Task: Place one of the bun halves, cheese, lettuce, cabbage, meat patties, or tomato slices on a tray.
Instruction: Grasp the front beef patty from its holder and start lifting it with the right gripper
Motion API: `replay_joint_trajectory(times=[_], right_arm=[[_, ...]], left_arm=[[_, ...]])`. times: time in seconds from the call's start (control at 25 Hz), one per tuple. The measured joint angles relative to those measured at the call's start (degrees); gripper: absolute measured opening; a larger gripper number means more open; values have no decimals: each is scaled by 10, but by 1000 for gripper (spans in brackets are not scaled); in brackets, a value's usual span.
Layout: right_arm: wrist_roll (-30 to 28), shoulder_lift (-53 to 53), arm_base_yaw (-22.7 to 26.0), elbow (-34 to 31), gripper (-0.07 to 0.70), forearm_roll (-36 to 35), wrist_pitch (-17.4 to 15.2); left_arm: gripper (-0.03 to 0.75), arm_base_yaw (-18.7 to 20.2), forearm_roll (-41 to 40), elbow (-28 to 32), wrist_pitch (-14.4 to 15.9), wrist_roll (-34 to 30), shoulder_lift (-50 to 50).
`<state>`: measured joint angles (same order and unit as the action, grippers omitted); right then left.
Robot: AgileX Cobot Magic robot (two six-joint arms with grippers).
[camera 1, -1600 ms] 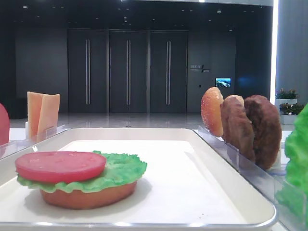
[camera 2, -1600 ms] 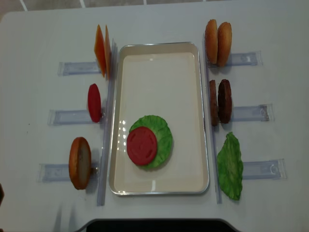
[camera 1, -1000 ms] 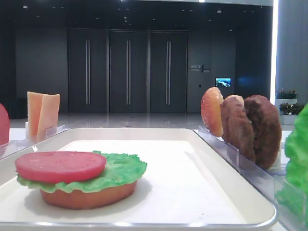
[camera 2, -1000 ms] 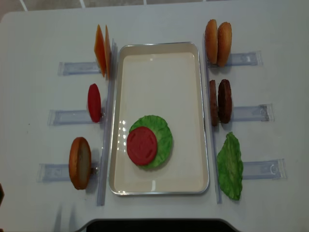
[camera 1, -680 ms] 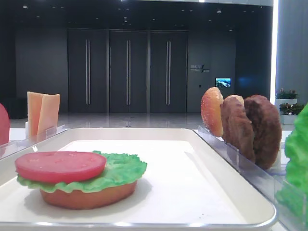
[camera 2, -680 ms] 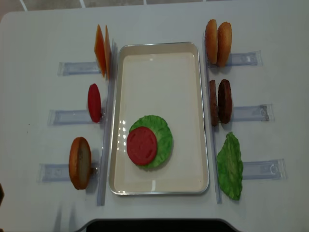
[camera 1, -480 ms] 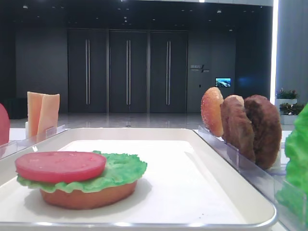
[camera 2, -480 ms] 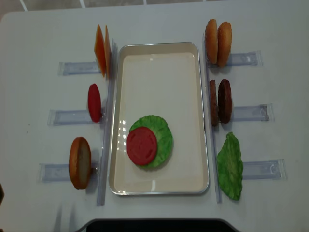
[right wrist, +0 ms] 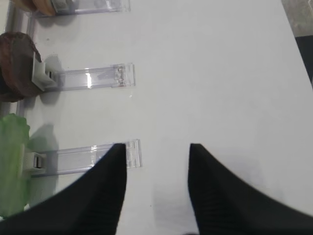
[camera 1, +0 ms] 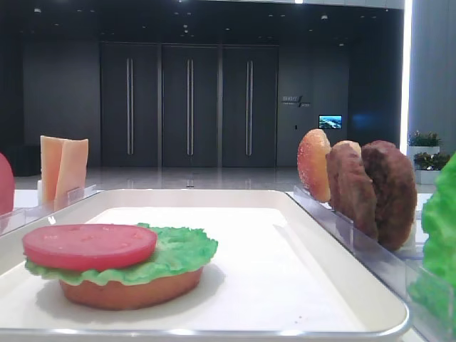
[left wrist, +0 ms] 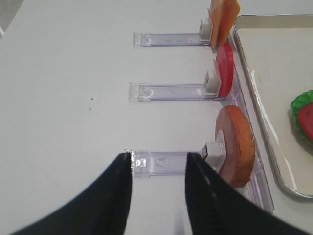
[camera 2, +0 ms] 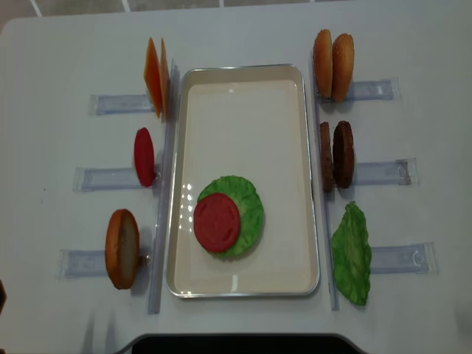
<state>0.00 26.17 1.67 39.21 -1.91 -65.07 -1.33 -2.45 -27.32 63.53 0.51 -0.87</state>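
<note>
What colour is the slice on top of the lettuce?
Red tomato slice, clearest in the overhead view.

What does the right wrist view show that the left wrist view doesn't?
Right wrist only: the dark brown round meat patties standing in their clear plastic holder, the frilly green lettuce leaf in the next holder, and the open right gripper over bare table.

Left wrist only: the thin pale orange cheese slices, a red round tomato slice, an orange-brown bun half, a corner of the white rectangular tray, and the open left gripper.

Both: the white tabletop, and dark, empty fingers.
</note>
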Motion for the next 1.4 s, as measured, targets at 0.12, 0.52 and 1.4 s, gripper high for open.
replay_joint_trajectory(times=[0.12, 0.52, 1.4], right_arm=[[0, 75, 0, 39, 290, -8, 1], [-7, 326, 0, 160, 290, -20, -14], [-30, 495, -27, 263, 295, -37, -20]], left_arm=[[282, 0, 0, 0, 0, 0, 0], [282, 0, 0, 0, 0, 0, 0], [282, 0, 0, 0, 0, 0, 0]])
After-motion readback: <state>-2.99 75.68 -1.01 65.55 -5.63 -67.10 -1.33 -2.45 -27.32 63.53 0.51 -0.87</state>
